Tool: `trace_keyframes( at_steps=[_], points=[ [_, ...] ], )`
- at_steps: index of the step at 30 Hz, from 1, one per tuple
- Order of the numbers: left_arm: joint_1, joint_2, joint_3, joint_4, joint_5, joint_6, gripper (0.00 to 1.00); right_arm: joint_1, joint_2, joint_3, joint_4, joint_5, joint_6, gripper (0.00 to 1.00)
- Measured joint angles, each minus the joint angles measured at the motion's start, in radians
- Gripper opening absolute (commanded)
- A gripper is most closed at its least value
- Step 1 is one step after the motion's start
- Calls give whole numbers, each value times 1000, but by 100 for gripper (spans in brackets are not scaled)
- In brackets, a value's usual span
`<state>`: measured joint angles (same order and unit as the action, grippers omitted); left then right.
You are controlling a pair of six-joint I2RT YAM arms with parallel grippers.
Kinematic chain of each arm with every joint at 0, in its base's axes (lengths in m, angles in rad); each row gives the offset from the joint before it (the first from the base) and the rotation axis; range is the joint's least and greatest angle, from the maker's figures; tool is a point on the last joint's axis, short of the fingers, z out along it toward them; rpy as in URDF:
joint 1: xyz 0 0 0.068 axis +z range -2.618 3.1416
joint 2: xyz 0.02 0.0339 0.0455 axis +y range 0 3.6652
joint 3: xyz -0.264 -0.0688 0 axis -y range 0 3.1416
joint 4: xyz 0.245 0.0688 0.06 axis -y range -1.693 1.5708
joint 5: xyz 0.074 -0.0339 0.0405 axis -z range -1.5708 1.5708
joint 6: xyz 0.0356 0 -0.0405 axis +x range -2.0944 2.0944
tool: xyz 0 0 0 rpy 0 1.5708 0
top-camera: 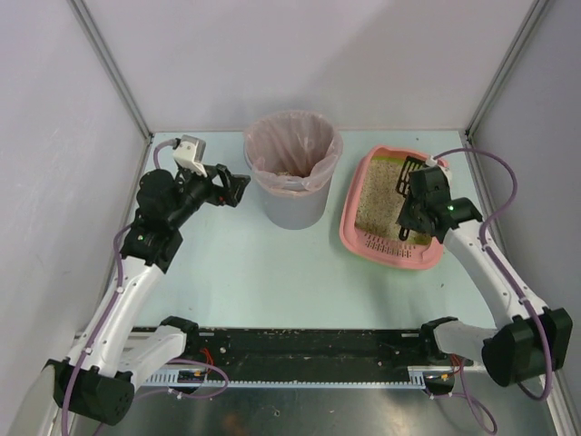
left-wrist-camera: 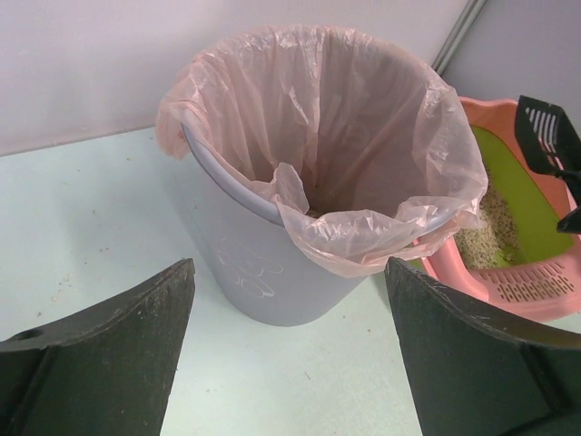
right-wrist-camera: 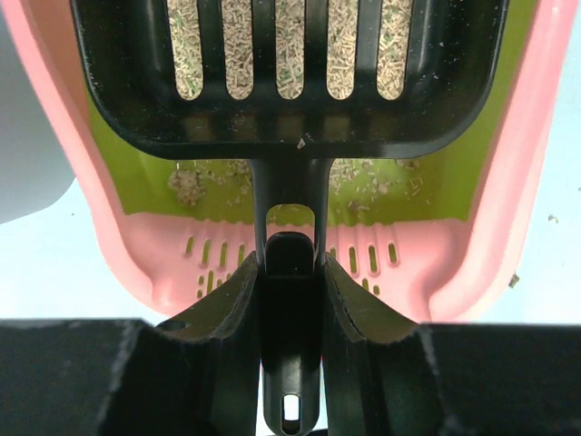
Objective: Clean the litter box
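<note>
Right gripper [right-wrist-camera: 290, 272] is clamped on the handle of the black scoop [right-wrist-camera: 290, 123] over the litter box [top-camera: 349, 227], set far right on the pale green table [top-camera: 236, 272]. Left gripper [top-camera: 234, 188] is found parted and empty. The table is enclosed by white walls [top-camera: 318, 54].

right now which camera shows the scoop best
The right wrist view: the scoop fills the frame, slots clear, handle clamped in the right gripper over the litter box. The top view shows it small; the left wrist catches only its head at the edge.

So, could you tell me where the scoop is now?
On the right in the top view, the scoop is clamped in the right tool above the litter box.
</note>
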<state>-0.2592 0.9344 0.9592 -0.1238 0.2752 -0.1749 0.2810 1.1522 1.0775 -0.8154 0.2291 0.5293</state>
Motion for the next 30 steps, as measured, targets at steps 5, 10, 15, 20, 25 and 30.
trace_keyframes(
  at_steps=[5, 10, 15, 20, 25, 30],
  points=[
    [0, -21, -11, 10, -11, 0, 90, -53, 119, 0, 94, -40, -72, 0],
    [0, -31, -12, 13, -11, 0, 90, -114, 255, 0, 182, -98, -120, 0],
    [0, -33, -15, 26, -11, 0, 90, -105, 374, 0, 247, -129, -143, 0],
    [0, -33, -15, 34, -11, 0, 90, -105, 448, 0, 285, -137, -148, 2],
    [0, -33, -18, 34, -11, 0, 90, -105, 463, 0, 301, -142, -155, 21],
    [0, -33, -23, 36, -11, 0, 90, -106, 472, 0, 317, -140, -164, 39]
  ],
)
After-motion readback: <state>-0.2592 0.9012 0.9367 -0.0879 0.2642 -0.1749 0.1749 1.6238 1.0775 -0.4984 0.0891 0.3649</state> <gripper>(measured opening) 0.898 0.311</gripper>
